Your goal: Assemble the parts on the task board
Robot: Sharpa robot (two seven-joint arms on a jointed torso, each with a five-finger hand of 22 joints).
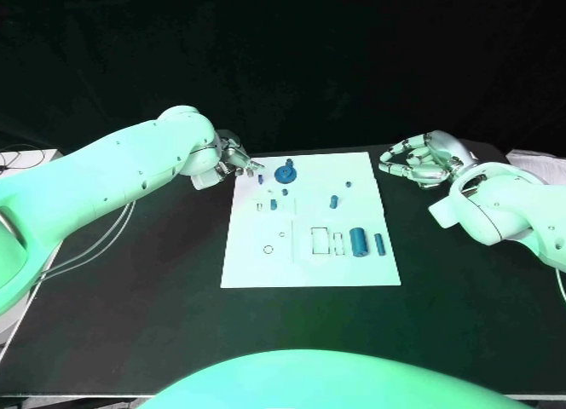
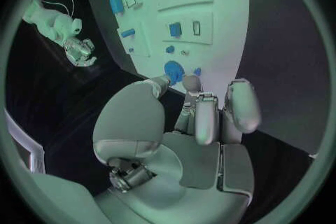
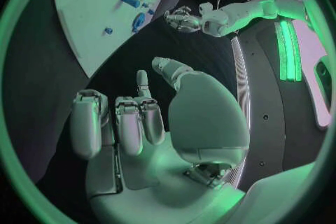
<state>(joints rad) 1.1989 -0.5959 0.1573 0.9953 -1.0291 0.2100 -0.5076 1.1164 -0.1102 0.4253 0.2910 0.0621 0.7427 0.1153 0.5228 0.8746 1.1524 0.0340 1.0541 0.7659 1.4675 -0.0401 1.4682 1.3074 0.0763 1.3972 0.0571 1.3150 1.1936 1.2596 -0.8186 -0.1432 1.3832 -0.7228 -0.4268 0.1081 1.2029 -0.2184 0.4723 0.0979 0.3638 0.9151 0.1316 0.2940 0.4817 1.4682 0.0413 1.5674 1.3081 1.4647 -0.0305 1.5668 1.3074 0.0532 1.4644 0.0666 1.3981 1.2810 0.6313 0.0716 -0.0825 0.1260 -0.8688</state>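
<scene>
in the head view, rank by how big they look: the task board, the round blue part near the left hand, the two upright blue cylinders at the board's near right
1. task board, by far the largest.
2. The two blue cylinders: the left one looks bigger than the thin one to its right.
3. round blue part: close to the left cylinder in apparent size, so this place is unsure.

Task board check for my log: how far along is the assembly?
Early. Blue parts lie loose on the task board; none visibly assembled. The left hand hovers at the board's far corner near the round blue part, holding nothing. The right hand is off the board, empty.
</scene>
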